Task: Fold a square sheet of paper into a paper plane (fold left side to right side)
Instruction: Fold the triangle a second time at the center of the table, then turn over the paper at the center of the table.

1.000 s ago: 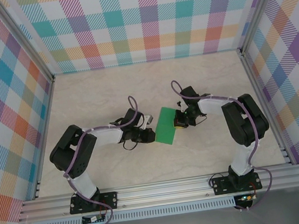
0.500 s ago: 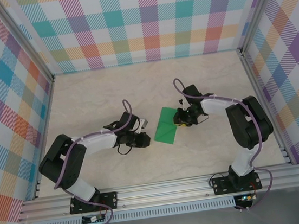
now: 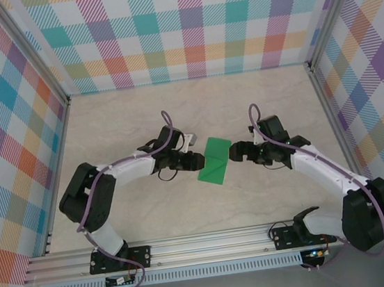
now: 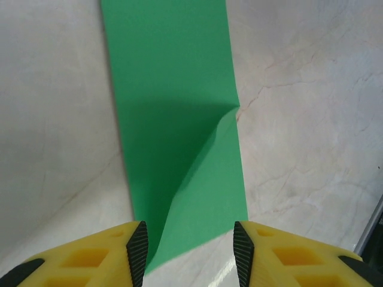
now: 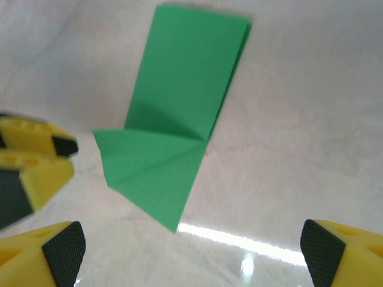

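square sheet of paper (image 3: 214,161) was seen folded on tabletop (image 3: 126,123) | left hand (image 3: 198,161): spread apart | right hand (image 3: 234,153): spread apart

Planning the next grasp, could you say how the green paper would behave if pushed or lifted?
The green paper is thin, with a raised flap, so it is probably floppy and light. On the smooth, glossy table, it would likely slide rather than resist a push.
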You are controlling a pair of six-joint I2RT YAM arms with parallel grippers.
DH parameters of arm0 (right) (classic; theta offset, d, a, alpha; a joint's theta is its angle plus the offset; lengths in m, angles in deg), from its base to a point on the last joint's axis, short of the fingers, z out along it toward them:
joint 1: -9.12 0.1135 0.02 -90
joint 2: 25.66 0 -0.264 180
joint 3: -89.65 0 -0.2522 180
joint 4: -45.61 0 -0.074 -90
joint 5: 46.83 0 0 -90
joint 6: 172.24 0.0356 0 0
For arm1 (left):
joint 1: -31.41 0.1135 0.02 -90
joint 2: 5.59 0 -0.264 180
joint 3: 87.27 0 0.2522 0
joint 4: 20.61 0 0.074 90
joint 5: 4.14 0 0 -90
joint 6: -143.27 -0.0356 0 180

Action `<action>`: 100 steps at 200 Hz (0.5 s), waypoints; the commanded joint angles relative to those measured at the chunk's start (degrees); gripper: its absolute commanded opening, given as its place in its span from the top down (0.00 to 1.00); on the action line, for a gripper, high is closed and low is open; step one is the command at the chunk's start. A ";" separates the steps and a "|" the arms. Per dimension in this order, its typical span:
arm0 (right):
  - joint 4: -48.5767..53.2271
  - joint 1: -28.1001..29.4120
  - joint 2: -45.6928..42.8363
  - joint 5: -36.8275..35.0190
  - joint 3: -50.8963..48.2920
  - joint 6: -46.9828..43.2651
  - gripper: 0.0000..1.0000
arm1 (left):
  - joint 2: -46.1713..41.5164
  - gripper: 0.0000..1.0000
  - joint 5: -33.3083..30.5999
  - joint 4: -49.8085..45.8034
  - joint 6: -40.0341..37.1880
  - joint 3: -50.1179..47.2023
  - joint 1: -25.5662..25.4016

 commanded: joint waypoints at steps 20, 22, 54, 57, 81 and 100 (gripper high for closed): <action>-1.35 0.08 -4.39 4.85 -4.26 1.92 0.03 | 8.68 0.58 4.00 1.39 -0.16 6.75 0.62; -1.33 0.15 -4.41 4.85 -4.32 1.94 0.03 | 8.83 0.59 3.87 1.32 -0.12 6.92 0.62; -4.07 0.18 -0.57 8.67 -4.51 3.54 0.03 | 8.55 0.80 1.34 0.59 -0.52 7.59 0.62; -4.78 0.24 -0.19 9.30 -4.49 3.77 0.04 | 8.32 0.81 1.10 0.55 -0.59 7.46 0.62; -9.39 0.54 4.56 12.38 -3.37 7.23 0.05 | 6.63 0.85 -0.02 0.60 -0.74 5.74 0.75; -13.21 0.62 8.50 14.33 -2.35 10.04 0.07 | 5.51 0.86 -0.40 0.78 -0.61 4.75 0.75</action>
